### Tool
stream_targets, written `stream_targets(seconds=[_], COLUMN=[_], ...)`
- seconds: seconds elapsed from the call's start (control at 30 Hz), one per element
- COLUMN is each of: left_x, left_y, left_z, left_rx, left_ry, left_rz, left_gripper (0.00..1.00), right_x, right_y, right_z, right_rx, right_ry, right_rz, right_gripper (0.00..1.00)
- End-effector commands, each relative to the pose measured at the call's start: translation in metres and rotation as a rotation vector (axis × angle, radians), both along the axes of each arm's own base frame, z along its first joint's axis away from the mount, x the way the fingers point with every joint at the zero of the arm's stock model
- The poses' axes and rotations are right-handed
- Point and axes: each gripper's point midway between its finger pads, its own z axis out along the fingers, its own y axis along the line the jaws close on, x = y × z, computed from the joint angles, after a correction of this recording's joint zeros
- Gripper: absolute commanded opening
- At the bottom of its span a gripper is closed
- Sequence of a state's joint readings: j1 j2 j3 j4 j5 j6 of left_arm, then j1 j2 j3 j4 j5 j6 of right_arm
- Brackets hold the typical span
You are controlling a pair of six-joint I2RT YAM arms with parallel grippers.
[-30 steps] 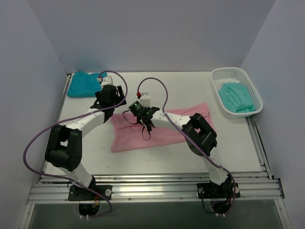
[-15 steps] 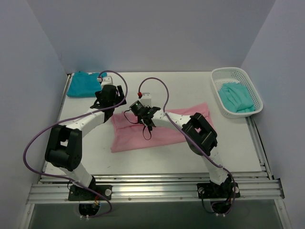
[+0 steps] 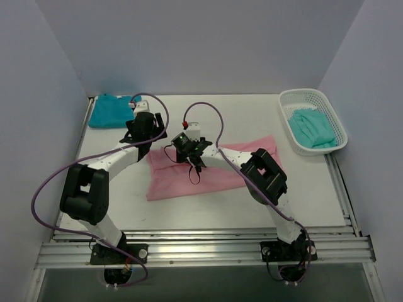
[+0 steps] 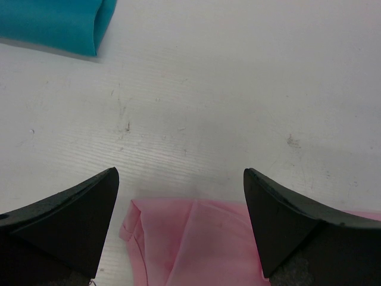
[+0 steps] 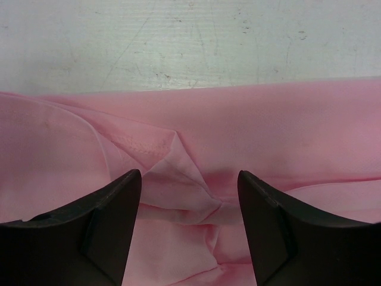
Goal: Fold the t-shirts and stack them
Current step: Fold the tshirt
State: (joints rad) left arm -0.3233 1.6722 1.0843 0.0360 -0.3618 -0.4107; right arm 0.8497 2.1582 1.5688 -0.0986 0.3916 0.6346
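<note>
The light pink t-shirt (image 3: 214, 170) lies folded into a long band across the middle of the table. My left gripper (image 3: 149, 146) hovers open over the shirt's back left corner (image 4: 196, 244), its jaws (image 4: 180, 173) wide apart and holding nothing. My right gripper (image 3: 191, 157) stands open over the pink cloth (image 5: 268, 119), near its back edge. A small raised crease (image 5: 184, 185) lies between its jaws (image 5: 189, 174). The deep teal t-shirt (image 3: 110, 111) lies folded at the back left corner (image 4: 53, 24). The mint-teal t-shirt (image 3: 312, 128) rests in the basket.
The white mesh basket (image 3: 313, 94) stands at the back right, close to the wall. Grey walls close in the table on the left, back and right. Purple cables (image 3: 208, 107) loop above both arms. Bare white table (image 4: 238, 89) shows behind the pink shirt.
My right gripper was shut on a pinch of pink cloth and has now opened, leaving a raised crease. It has shifted slightly toward the back. The left arm has not moved.
</note>
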Motion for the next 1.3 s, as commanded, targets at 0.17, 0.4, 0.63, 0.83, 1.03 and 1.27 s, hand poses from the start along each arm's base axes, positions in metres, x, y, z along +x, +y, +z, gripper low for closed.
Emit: stream_targets(seconds=[0.17, 0.4, 0.63, 0.83, 1.03, 1.27], left_x=[0.013, 0.011, 0.011, 0.012, 0.012, 0.010], left_y=[0.003, 0.004, 0.005, 0.004, 0.004, 0.004], left_z=[0.010, 0.010, 0.007, 0.007, 0.007, 0.009], left_rx=[-0.007, -0.006, -0.004, -0.006, -0.008, -0.013], left_ry=[-0.052, -0.054, -0.050, -0.051, -0.051, -0.055], left_rz=[0.012, 0.015, 0.017, 0.015, 0.014, 0.014], left_gripper=[0.95, 0.95, 0.95, 0.95, 0.95, 0.95], right_x=[0.007, 0.005, 0.002, 0.002, 0.001, -0.009], right_y=[-0.003, -0.002, -0.001, -0.003, -0.009, -0.013], right_z=[-0.005, -0.013, -0.020, -0.017, -0.006, 0.019], right_rx=[-0.015, -0.003, -0.001, -0.004, -0.017, -0.045], right_ry=[0.006, 0.024, 0.038, 0.034, 0.012, -0.035], right_rz=[-0.015, -0.002, 0.005, 0.001, -0.018, -0.027], right_gripper=[0.44, 0.30, 0.07, 0.00, 0.00, 0.00])
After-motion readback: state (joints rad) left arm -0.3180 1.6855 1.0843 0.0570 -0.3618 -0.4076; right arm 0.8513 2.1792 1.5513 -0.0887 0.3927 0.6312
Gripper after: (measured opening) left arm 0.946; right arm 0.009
